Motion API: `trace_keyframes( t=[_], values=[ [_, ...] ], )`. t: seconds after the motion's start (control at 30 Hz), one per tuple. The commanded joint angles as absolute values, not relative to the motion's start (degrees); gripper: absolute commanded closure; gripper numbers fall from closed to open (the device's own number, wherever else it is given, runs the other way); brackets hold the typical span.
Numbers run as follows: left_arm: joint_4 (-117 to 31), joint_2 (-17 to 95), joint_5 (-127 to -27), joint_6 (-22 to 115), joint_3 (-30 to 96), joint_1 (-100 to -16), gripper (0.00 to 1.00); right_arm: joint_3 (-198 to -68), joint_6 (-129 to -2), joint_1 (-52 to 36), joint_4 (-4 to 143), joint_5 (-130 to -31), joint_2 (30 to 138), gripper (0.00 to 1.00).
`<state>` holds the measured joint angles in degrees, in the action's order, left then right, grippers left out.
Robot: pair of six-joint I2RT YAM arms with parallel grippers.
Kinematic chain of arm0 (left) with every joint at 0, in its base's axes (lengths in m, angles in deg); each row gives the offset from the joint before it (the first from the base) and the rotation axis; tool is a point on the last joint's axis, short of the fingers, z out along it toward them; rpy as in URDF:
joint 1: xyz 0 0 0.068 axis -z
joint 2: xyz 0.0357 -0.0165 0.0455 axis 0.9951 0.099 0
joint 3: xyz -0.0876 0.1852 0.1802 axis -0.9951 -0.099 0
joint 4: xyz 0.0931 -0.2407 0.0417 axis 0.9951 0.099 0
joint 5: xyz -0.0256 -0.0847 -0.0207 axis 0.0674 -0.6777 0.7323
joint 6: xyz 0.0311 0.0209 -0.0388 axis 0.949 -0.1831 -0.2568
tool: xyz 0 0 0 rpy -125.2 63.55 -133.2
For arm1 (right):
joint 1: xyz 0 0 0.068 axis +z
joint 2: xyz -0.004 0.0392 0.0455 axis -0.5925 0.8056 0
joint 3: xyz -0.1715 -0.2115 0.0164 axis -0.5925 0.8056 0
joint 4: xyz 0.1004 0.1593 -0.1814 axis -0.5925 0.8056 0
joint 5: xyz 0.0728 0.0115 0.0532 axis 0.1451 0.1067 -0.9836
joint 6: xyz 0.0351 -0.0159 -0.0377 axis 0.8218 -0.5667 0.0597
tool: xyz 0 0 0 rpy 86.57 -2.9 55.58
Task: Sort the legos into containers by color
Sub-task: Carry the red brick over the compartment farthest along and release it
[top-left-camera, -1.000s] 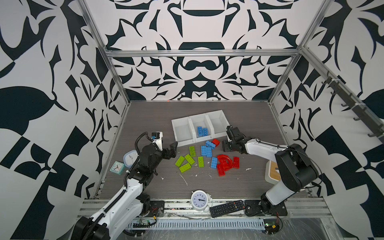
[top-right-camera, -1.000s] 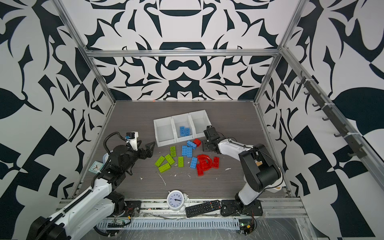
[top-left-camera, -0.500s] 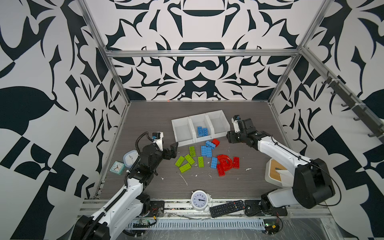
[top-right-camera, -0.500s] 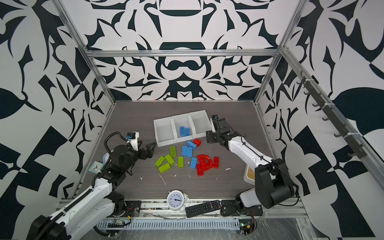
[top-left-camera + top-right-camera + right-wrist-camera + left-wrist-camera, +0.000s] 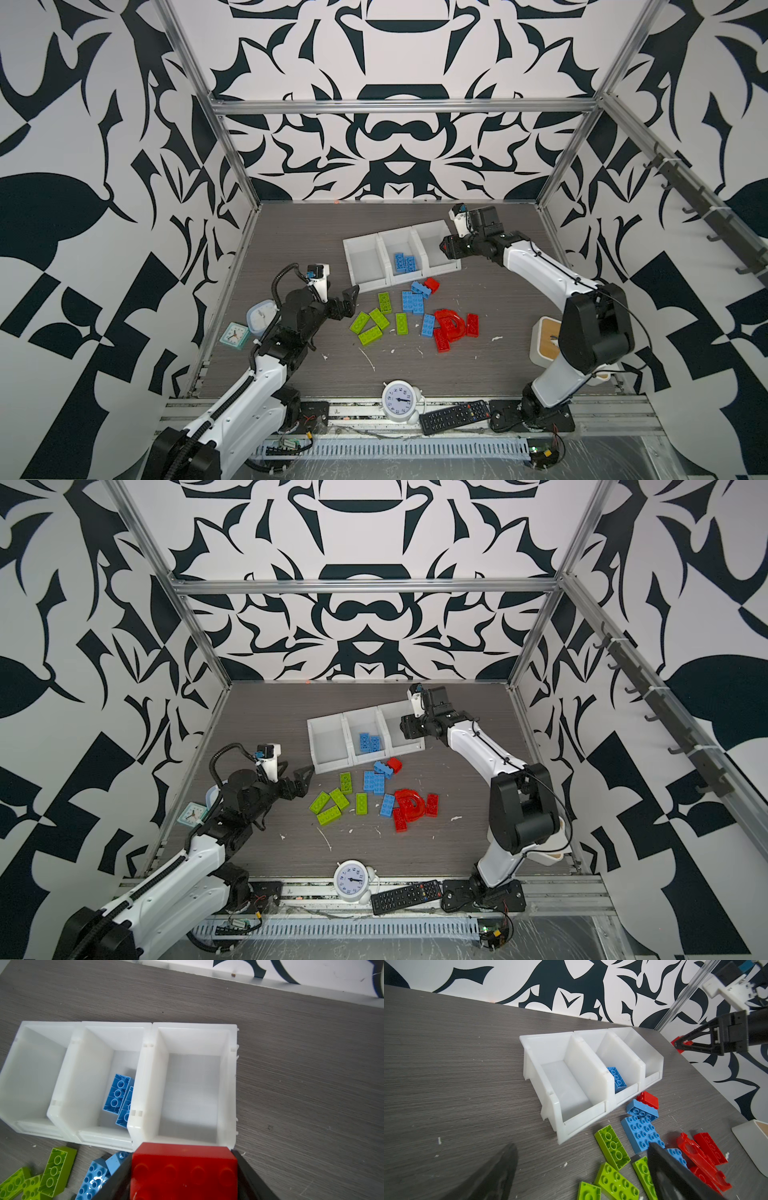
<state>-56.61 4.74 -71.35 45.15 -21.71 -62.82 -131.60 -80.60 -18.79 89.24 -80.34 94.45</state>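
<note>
Counts by kind
Three white bins [image 5: 360,240]; five lime green bricks [image 5: 401,323]; two light blue bricks [image 5: 400,262] binned, about four loose; one red arch [image 5: 445,314]; at least four red bricks [image 5: 472,324]; two clocks [image 5: 399,400]; one remote [image 5: 455,414]

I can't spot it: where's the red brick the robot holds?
In the right wrist view, the red brick is clamped in the right hand above the empty end bin, beside the blue-brick bin.

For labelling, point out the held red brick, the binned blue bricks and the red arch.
held red brick [image 5: 184,1169]: right wrist view, studded face.
binned blue bricks [image 5: 117,1094]: right wrist view, one's hollow underside.
red arch [image 5: 449,315]: a top view, its curve.
</note>
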Motion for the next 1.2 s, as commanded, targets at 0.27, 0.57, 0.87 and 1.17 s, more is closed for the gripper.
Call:
trace_keyframes(
  t=[0.27, 0.57, 0.87, 1.17],
  values=[
    [-56.71, 2.84, -70.94, 45.08, -21.55, -62.7, 0.0, -139.26, -83.06, -19.1, 90.48, -82.61, 100.69, 0.51],
    [-55.78, 1.41, -70.61, 45.36, -21.44, -62.76, 0.0, -144.92, -82.53, -19.1, 92.83, -83.54, 107.22, 0.48],
    [-56.06, 1.5, -70.04, 45.49, -21.73, -62.7, 0.0, -145.15, -82.06, -19.11, 92.88, -82.91, 107.29, 0.27],
    [-55.55, 1.27, -70.22, 45.54, -21.58, -62.7, 0.0, -144.1, -81.53, -19.11, 93.94, -84.42, 104.39, 0.21]
  ],
)
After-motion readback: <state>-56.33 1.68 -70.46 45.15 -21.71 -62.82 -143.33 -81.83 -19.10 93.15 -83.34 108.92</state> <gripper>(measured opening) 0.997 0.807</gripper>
